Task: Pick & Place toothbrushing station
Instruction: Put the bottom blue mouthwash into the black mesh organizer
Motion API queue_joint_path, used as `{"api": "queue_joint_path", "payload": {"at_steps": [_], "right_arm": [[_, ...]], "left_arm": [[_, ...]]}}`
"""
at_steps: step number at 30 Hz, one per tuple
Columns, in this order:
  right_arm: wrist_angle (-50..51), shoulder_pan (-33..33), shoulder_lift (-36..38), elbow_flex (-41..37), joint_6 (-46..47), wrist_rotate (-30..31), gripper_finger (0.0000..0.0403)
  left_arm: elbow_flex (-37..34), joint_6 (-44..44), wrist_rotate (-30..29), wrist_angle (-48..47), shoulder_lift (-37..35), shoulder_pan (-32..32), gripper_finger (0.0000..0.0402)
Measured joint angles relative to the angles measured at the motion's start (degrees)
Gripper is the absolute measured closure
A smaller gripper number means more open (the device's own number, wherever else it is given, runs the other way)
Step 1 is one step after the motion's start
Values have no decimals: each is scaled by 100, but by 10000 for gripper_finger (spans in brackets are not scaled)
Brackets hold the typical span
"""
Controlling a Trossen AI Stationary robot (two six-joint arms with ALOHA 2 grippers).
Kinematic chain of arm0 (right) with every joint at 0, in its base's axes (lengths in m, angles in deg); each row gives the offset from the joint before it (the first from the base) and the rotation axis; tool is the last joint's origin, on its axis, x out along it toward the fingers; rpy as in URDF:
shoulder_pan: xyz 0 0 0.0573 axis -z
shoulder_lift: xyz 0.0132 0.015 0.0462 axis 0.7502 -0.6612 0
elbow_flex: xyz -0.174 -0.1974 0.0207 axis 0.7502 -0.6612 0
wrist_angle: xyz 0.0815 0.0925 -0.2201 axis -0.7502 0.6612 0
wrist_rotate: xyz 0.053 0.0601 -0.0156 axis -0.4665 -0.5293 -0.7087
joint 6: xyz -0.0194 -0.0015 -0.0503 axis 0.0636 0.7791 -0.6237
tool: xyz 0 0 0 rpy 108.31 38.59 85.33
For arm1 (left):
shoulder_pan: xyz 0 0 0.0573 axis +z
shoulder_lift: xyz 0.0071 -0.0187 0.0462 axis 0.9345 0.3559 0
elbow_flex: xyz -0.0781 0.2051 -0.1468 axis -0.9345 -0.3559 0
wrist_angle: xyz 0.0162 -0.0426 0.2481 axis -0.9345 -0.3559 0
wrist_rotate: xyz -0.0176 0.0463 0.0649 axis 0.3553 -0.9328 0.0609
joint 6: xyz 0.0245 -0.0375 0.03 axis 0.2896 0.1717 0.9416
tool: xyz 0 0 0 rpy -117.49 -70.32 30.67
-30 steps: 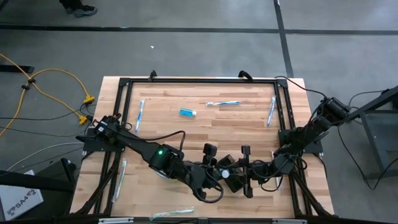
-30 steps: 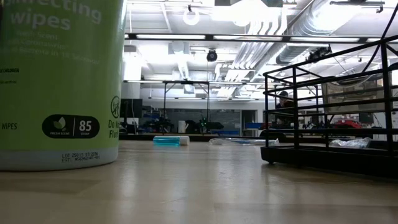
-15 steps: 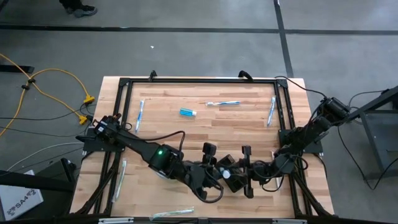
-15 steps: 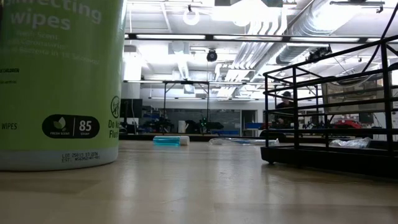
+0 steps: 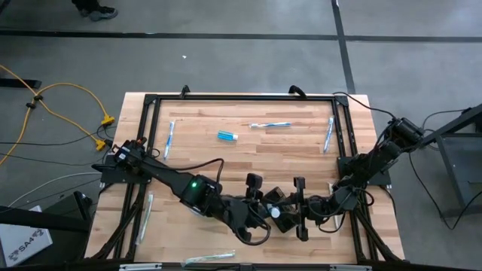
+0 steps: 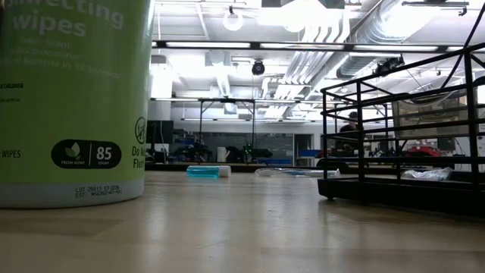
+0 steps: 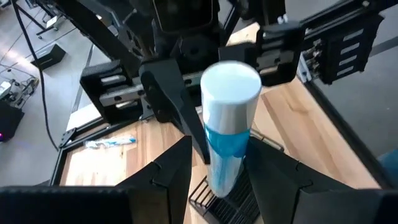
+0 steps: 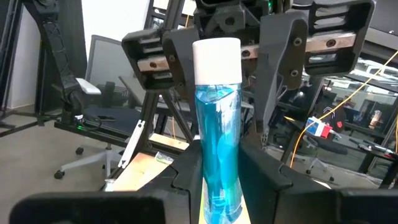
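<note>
At the lower middle of the table (image 5: pixel 226 158), 2 grippers are meeting. The right gripper (image 8: pixel 217 162) is pinching the blue bottle (image 7: pixel 230 112). I cannot tell if the left gripper (image 7: pixel 221 168) is gripping it. The black station (image 7: pixel 202 198) seems to be sitting under the bottle. Only 1 gripper should be holding, keeping the bottle straight. The toothbrush (image 5: pixel 269 125) and tube (image 5: pixel 227 135), upper middle, are lying well apart, blocking nothing.

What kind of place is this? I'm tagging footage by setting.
Probably a robotics lab or workshop: a wooden table on bare concrete floor, exposed ceiling ducts over an open hall, and yellow cables trailing across the floor.
</note>
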Motion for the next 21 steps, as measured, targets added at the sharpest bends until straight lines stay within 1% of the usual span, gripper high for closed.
{"api": "queue_joint_path", "payload": {"at_steps": [6,21], "right_arm": [[0,0,0,0,2,-2,323],[-46,0,0,0,0,-29,323]], "left_arm": [[0,26,300,162,0,5,259],[0,-59,305,155,0,11,260]]}}
